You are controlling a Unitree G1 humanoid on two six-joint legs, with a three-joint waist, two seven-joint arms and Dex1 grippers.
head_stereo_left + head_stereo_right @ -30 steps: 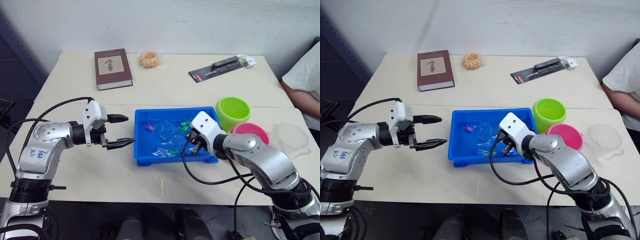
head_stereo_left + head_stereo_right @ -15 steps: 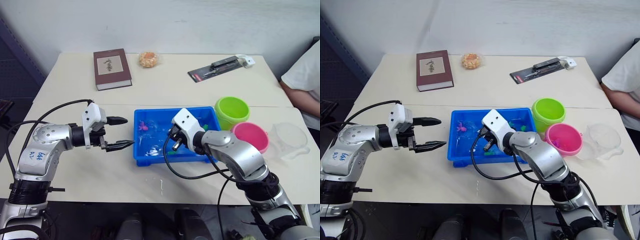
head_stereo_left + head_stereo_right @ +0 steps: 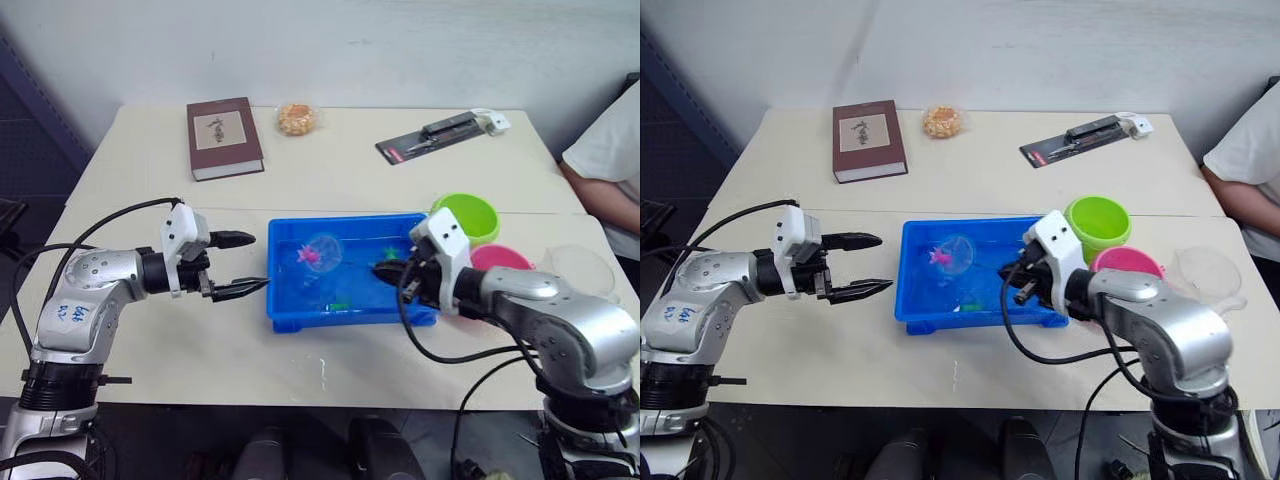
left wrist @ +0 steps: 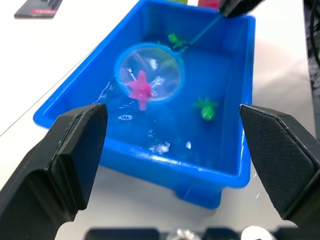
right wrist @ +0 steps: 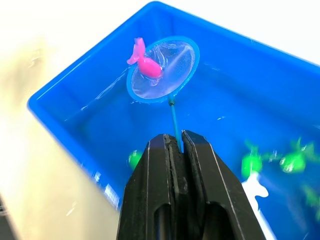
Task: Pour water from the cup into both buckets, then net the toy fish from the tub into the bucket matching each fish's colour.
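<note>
Cream table (image 3: pixel 330 175) against pale wall (image 3: pixel 350 45); dark floor (image 3: pixel 35 150) at left.

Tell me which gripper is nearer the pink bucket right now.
Right. The right gripper, shut on the net handle, sits over the tub's end beside the pink bucket. The left gripper hangs open past the tub's opposite end.

Tub (image 4: pixel 235 150): glossy blue plastic. Net (image 5: pixel 162 70): sheer translucent mesh, blue plastic rim. Pink fish (image 5: pixel 145 62): smooth plastic. Desk (image 3: pixel 330 170): matt cream surface.
</note>
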